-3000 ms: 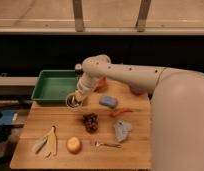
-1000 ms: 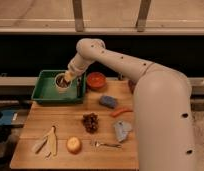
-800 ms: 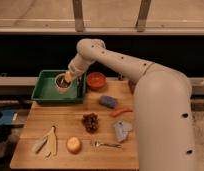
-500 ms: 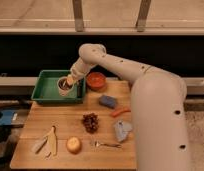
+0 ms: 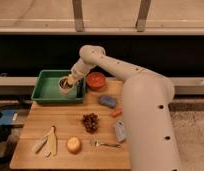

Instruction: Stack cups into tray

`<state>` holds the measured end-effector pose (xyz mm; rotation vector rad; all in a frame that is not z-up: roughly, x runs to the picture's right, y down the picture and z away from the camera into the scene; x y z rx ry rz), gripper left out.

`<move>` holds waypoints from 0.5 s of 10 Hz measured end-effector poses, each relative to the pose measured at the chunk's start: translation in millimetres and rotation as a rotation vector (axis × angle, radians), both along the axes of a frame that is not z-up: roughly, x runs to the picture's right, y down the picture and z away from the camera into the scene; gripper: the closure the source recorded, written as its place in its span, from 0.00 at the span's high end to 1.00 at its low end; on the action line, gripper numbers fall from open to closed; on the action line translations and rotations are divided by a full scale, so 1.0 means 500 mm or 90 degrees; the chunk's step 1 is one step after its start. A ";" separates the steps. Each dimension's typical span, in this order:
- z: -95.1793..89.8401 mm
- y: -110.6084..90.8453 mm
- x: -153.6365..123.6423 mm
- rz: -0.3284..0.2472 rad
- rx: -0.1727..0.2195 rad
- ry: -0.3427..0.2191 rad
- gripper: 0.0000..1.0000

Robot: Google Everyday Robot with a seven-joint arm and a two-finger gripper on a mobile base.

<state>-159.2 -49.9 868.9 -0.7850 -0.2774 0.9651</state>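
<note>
The green tray (image 5: 44, 90) sits at the table's back left. Inside its right half stands a pale cream cup (image 5: 65, 86), upright, with a dark inside. Whether that dark is the blue-grey cup nested in it, I cannot tell. My gripper (image 5: 71, 80) reaches down from the arm into the tray and sits right at the cup's right rim, touching or nearly touching it.
A red-orange bowl (image 5: 96, 80) stands just right of the tray. On the wooden table lie a blue sponge (image 5: 108, 101), an orange piece (image 5: 116, 113), grapes (image 5: 90, 121), a grey-blue object (image 5: 120, 131), a fork (image 5: 105, 144), a round fruit (image 5: 73, 145) and a banana peel (image 5: 47, 144).
My gripper carried the cream cup from the table by the tray's front corner up into the tray, then lowered it onto the tray's right half.
</note>
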 end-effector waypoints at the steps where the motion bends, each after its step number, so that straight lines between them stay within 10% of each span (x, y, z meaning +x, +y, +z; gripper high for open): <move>1: 0.012 0.000 -0.010 -0.010 -0.006 0.007 0.13; 5: 0.051 0.009 -0.017 -0.040 -0.026 0.034 0.13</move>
